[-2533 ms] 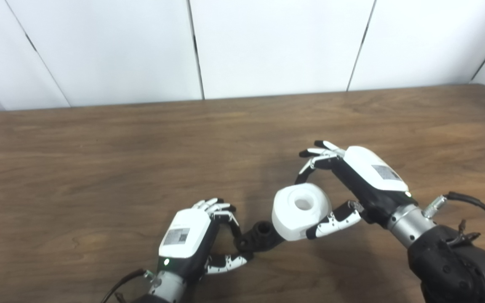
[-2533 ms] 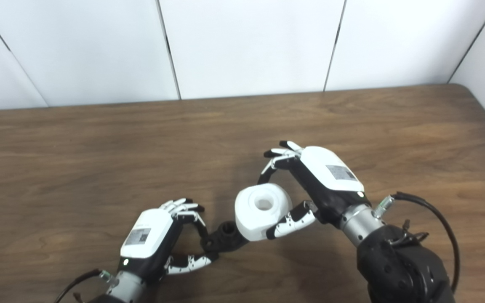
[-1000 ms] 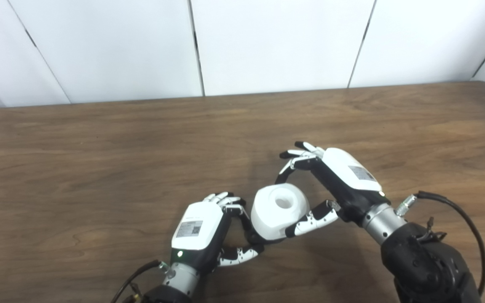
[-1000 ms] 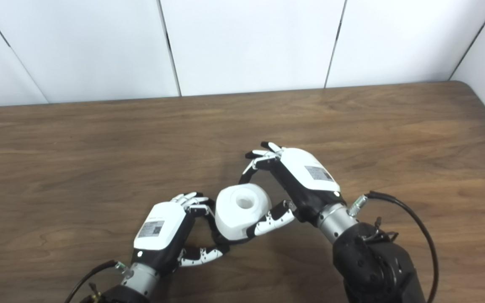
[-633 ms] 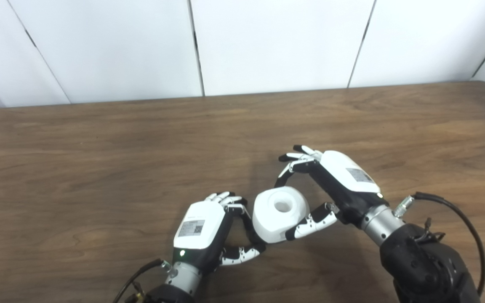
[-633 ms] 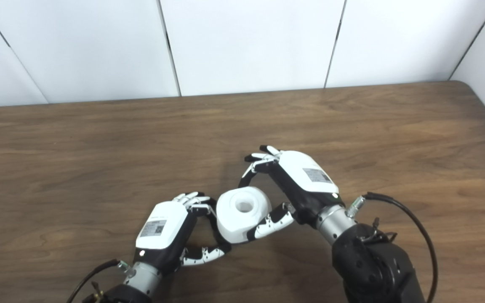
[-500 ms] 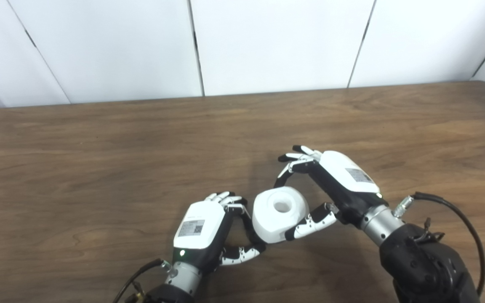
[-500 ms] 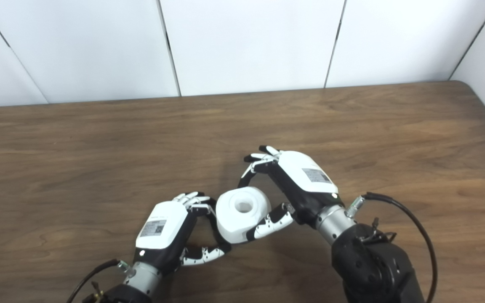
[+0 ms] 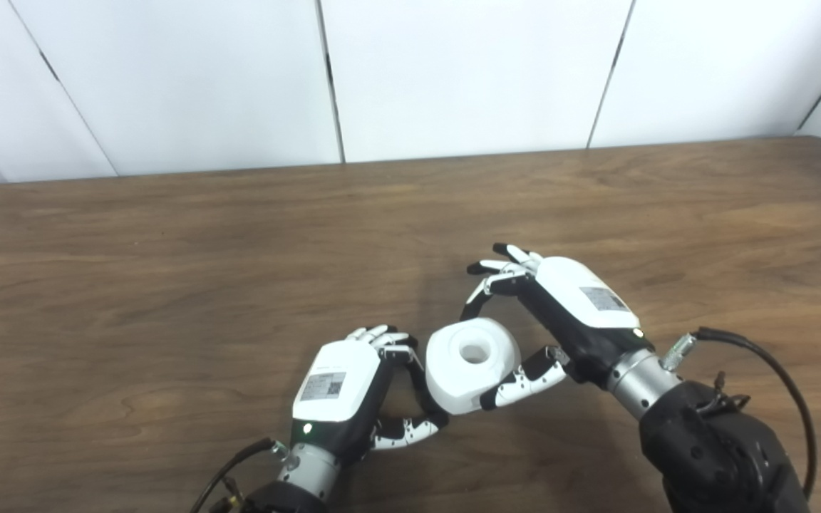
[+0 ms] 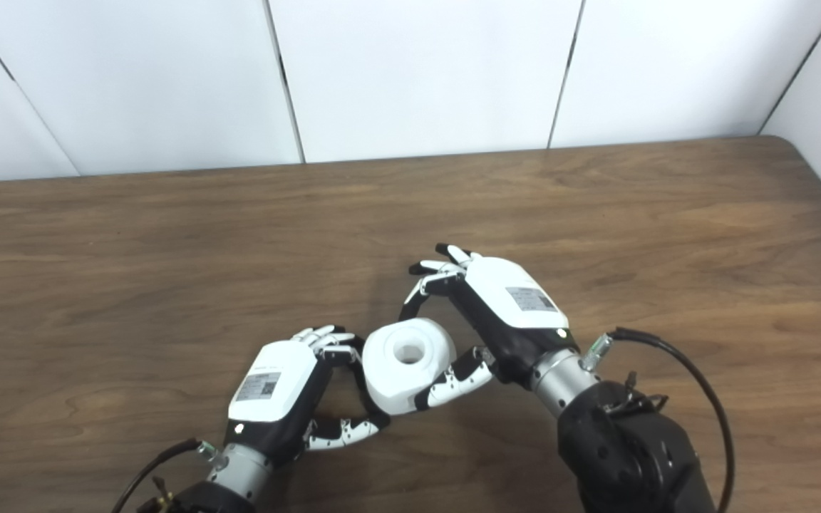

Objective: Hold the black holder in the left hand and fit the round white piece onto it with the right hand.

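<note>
Bright even overhead light, soft shadows on table (image 9: 168,249), slightly soft focus

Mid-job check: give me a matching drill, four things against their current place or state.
Things:
1. white piece
2. left hand
3. right hand
4. cable

States:
A. loops by the right forearm
B. pinched between fingers and thumb, hole facing up
C. curled just left of the piece; the holder is hidden behind the piece
D. shut on the piece from the right

Pairs: 1-B, 2-C, 3-D, 4-A
</note>
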`<state>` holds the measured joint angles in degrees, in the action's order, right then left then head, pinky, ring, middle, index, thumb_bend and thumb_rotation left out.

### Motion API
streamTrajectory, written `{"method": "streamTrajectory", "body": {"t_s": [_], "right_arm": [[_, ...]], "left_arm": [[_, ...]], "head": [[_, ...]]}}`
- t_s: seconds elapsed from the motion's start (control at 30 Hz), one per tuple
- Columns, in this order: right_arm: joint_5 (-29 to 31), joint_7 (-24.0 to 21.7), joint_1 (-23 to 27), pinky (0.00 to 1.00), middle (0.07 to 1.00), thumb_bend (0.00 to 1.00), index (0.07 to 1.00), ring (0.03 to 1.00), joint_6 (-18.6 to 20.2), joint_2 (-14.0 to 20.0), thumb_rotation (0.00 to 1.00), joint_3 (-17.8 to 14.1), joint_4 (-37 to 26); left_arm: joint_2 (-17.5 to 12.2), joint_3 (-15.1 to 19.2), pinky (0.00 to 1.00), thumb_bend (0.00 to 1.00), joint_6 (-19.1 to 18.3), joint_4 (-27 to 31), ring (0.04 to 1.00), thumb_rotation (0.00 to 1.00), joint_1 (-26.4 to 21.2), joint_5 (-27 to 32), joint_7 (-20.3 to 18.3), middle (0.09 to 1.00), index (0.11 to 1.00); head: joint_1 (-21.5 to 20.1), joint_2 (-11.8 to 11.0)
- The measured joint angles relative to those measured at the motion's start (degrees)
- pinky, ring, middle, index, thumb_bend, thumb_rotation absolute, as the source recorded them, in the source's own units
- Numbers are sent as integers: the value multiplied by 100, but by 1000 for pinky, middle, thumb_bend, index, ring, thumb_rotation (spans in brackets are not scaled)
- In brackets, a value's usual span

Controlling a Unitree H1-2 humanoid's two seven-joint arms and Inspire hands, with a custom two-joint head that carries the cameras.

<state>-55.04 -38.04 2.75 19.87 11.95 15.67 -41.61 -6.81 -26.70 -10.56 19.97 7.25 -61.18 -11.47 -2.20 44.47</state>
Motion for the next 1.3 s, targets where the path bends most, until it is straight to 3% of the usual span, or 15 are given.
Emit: {"method": "streamTrajectory", "body": {"t_s": [0.1,0.17,0.27,0.4,0.63,0.93,1.3], "right_arm": [[-28,-2,0,1000,886,524,493,988,-29,32,149,17,-13],[-27,-4,0,990,886,799,611,986,-30,31,193,15,-13],[-54,-133,-5,998,893,877,664,996,-24,55,234,3,-10],[-116,-504,-57,1000,900,917,707,1000,-3,99,263,1,-3],[-262,-744,-27,1000,912,943,733,1000,19,58,302,-100,-3],[-257,-863,5,1000,915,999,726,1000,19,26,372,-228,0],[-239,-939,95,1000,922,1000,750,1000,36,-23,409,-323,18]], "left_arm": [[-6,1,869,520,-1,14,878,45,0,0,-33,798,484],[-6,2,869,520,-1,15,878,45,0,0,-37,798,484],[-8,1,867,520,-1,17,877,44,-1,-2,-41,798,484],[-8,1,868,520,-9,28,877,44,-2,-3,-58,796,484],[-7,0,868,520,-11,30,875,44,-7,-1,-65,794,484],[-6,-2,873,521,-12,27,872,45,-10,0,-66,783,484],[5,-2,842,523,-11,33,850,59,-14,-69,-60,772,490]], "head": [[0,0],[9,-9],[9,0],[9,9],[9,-9],[44,-9],[70,-9]]}}
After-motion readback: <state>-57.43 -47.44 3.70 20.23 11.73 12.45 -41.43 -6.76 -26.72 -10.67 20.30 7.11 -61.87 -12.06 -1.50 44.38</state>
